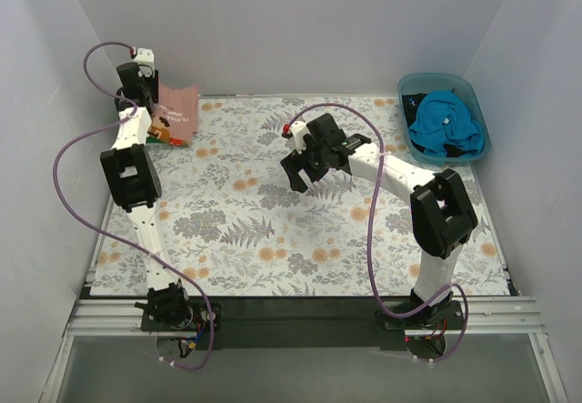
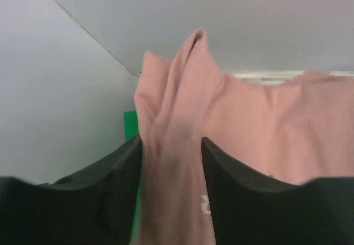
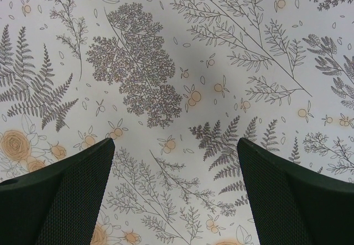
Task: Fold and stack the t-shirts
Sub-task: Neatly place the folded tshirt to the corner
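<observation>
My left gripper (image 1: 145,103) is at the far left corner of the table, shut on a fold of the dusty pink t-shirt (image 1: 178,110). In the left wrist view the pink cloth (image 2: 182,145) is pinched between the two dark fingers (image 2: 243,201) and spreads out to the right. A bright green t-shirt (image 1: 175,142) shows as a thin edge under the pink one, and as a green strip (image 2: 130,124) in the wrist view. A bright blue t-shirt (image 1: 443,123) lies bunched in the teal tub (image 1: 477,103) at the far right. My right gripper (image 1: 307,176) is open and empty above the table's middle.
The floral table covering (image 1: 300,230) fills the table; the right wrist view shows only its pattern (image 3: 177,90) between the open fingers. White walls close in the left, back and right sides. A black rail (image 1: 300,310) runs along the near edge.
</observation>
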Controlling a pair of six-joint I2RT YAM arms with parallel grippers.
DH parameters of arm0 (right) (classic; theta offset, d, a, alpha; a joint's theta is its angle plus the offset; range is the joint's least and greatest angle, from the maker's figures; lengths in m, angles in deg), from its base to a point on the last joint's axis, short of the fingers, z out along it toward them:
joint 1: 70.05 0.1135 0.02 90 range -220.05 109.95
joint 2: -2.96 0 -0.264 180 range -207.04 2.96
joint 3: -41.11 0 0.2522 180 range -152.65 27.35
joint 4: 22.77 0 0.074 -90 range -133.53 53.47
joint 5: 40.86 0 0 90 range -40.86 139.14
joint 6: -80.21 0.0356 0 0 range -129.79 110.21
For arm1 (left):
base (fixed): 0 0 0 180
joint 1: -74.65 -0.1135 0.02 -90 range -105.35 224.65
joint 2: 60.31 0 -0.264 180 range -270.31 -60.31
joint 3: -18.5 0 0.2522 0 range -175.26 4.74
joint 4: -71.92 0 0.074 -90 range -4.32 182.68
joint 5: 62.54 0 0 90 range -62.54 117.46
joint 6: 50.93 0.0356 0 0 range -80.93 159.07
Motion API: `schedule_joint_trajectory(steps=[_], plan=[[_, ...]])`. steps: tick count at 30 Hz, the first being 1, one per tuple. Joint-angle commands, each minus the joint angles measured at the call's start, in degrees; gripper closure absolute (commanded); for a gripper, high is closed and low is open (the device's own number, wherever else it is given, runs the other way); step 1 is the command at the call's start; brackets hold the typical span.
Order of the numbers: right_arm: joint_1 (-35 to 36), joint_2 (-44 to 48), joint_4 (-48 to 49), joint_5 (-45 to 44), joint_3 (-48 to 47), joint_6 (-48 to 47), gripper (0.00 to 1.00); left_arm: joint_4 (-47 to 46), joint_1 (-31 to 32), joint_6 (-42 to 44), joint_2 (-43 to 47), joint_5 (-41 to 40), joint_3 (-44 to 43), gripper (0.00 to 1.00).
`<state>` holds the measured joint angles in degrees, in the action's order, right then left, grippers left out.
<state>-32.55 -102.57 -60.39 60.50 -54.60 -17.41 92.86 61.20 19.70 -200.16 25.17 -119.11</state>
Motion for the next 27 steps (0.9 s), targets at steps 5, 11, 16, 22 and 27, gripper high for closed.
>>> schedule_joint_trajectory(steps=[5,11,16,22,27], plan=[[-0.23,2.87,0.04,-0.37,-1.81,-0.64,0.02,-3.94,-1.14,4.0,2.65,-3.17,-5.95,0.21],[-4.62,7.44,0.04,0.42,-0.58,-0.73,0.02,3.36,-1.14,1.19,11.59,2.37,-7.11,0.11],[-12.61,12.28,-0.49,6.57,0.83,0.67,0.02,17.93,-0.96,-6.18,19.6,14.48,-4.38,0.09],[-22.45,19.13,-4.09,12.02,4.43,1.29,0.02,29.29,2.81,-12.43,31.11,22.84,3.76,0.07],[-30.62,25.01,-9.01,11.42,7.33,1.38,0.02,30.35,7.73,-18.49,41.84,23.39,18.09,0.06]])
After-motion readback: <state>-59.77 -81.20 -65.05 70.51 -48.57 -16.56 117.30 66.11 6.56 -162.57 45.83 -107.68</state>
